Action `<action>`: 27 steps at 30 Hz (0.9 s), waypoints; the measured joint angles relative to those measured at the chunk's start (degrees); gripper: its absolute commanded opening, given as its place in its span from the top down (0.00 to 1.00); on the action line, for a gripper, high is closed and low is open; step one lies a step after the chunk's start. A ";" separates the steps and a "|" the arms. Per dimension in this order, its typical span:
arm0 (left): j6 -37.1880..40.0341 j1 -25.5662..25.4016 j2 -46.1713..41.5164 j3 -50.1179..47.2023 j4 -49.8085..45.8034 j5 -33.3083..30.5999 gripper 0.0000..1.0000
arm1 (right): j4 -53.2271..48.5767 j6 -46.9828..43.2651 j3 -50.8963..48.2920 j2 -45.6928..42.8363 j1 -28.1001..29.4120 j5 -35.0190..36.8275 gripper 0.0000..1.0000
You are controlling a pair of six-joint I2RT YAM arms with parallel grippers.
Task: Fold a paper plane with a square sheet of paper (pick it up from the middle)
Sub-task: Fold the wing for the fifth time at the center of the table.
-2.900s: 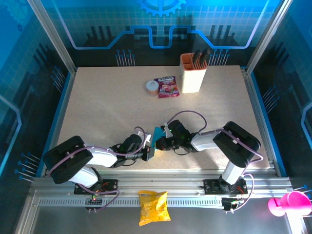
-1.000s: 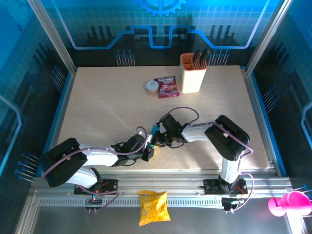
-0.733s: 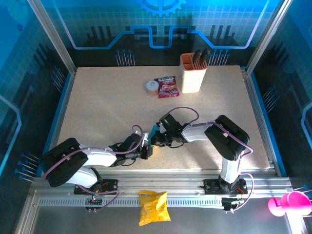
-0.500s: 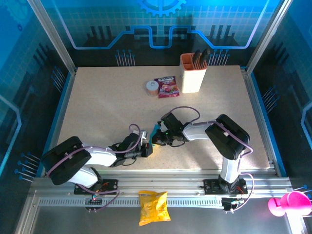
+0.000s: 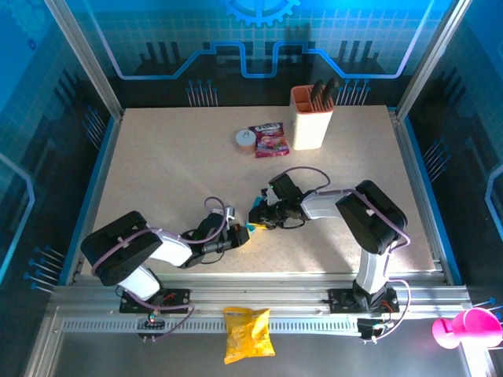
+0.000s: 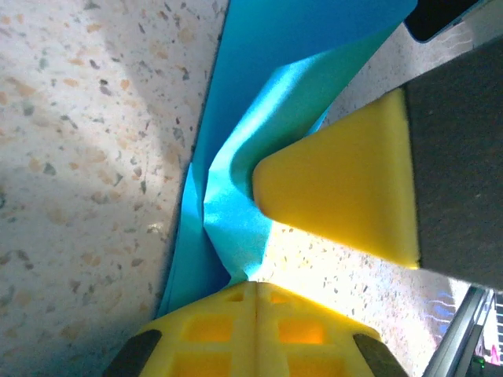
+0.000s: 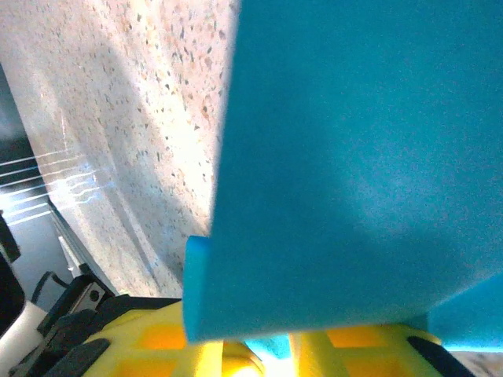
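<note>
Toward the near middle of the surface [image 5: 173, 173]: left gripper [image 5: 240, 233] and right gripper [image 5: 258, 220] nearly tip to tip, with a sliver of the square sheet of paper [image 5: 252, 228] between them.

Left wrist view: left gripper [image 6: 255, 294] with yellow fingertips pressed together, clamped on a crumpled corner of the square sheet of paper [image 6: 236, 204]. Remainder of the sheet folded, rising away over the speckled surface. One yellow finger [image 6: 338, 188] of the right gripper touching the sheet from the side.

Right wrist view: broad cyan panel of the square sheet of paper [image 7: 354, 157] just in front of the right gripper [image 7: 259, 349], lower edge dipping between the yellow fingers. A narrow gap there, the fingers apart, not clamped.

Far side of the surface, well apart from both grippers: red-purple snack packet [image 5: 269, 140], small round roll [image 5: 245, 141] just beside it, orange-rimmed holder [image 5: 310, 118] with dark handles.

Off the surface, on the near rail: yellow crisp bag [image 5: 247, 334]. At the right corner: pink cup [image 5: 464, 328].
</note>
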 measured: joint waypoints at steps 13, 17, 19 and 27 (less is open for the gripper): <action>-1.33 0.15 2.21 -0.11 3.89 -0.02 1.00 | -3.58 -1.31 1.53 0.02 -7.91 -2.23 0.64; -1.36 0.22 2.27 -0.37 4.37 -0.02 1.00 | -7.13 -2.16 3.80 0.76 -10.86 -0.85 0.64; -1.36 0.22 2.27 -0.44 4.52 -0.02 1.00 | -8.76 -2.45 5.05 1.36 -11.82 -0.92 0.64; -1.38 0.26 2.27 -0.76 5.05 -0.02 1.00 | -12.24 -4.46 6.16 0.22 -17.07 3.30 0.66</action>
